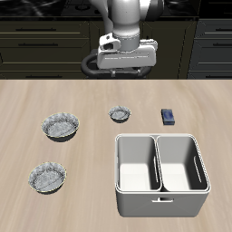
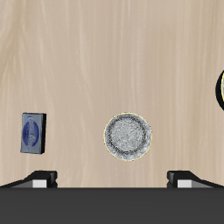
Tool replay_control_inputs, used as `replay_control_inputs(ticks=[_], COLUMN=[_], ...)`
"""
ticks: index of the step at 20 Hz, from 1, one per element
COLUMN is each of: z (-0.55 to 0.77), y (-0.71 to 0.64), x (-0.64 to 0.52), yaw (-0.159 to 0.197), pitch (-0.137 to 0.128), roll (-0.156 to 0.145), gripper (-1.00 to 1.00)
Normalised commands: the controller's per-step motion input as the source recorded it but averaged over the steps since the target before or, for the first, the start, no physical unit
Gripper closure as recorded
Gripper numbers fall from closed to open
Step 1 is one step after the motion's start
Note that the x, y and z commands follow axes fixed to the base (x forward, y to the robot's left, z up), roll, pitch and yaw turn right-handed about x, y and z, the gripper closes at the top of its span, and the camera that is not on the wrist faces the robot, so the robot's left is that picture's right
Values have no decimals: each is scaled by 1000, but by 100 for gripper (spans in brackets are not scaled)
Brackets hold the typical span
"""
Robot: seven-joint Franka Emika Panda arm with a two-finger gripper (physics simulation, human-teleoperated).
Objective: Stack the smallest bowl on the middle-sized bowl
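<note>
The end effector (image 2: 116, 178) hangs with fingers spread wide, empty, above a tiny silvery-grey fluted bowl (image 1: 120, 113) on the wooden surface (image 1: 91, 154), near a small dark blue block (image 1: 169, 116).

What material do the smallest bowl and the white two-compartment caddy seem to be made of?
The smallest bowl looks like thin metal, perhaps foil: silvery-grey, speckled sheen, crinkled fluted rim. The caddy looks like matte plastic: uniform off-white walls, rounded corners, no shine. Both are simulator renders, so this is only a guess.
</note>
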Motion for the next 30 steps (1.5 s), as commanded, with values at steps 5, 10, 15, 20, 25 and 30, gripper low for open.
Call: replay_control_inputs(ticks=[5,10,15,20,25,30], z=[-286,-181,-260,-217,-220,-256], y=[112,35,78,-33,-84,17], x=[-23,-17,-14,5,83,41], yaw=[15,4,-1,5,1,-5], pitch=[-1,-35,17,18,25,41], roll=[-2,-44,-4,-21,-38,-10], gripper=[-100,-100,-100,-100,-100,-100])
